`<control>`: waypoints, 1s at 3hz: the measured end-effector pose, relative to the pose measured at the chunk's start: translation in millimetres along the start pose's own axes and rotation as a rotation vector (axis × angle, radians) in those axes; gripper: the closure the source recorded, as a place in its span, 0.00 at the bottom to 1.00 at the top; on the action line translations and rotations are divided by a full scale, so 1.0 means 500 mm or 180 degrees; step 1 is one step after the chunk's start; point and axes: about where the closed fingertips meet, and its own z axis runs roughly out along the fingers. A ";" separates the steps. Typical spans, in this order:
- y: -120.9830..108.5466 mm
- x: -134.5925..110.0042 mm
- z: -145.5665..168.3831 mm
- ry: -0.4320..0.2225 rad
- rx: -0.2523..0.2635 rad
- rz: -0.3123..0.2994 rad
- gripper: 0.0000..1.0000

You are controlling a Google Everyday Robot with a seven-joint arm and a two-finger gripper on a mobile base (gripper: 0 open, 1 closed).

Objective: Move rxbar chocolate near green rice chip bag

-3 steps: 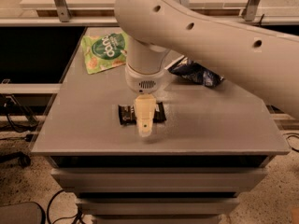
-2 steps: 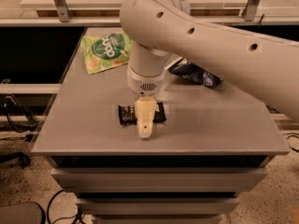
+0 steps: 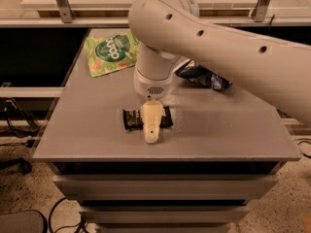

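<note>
The rxbar chocolate (image 3: 131, 119) lies flat on the grey table (image 3: 233, 130), near the front middle. It is a small dark bar with pale lettering, and its middle is hidden behind my gripper. My gripper (image 3: 151, 134) points down right over the bar, at or just above it. The green rice chip bag (image 3: 110, 54) lies flat at the table's back left, well apart from the bar.
A dark blue and white snack bag (image 3: 203, 75) lies at the back right, partly behind my arm (image 3: 214, 38). The arm spans the right side of the view. The table's front edge is just below the bar.
The gripper stays over the bar and has barely moved. The upper arm has shifted slightly. The bar and both bags lie where they were.
</note>
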 end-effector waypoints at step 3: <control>-0.005 -0.008 -0.045 0.0000 0.0001 -0.0001 1.00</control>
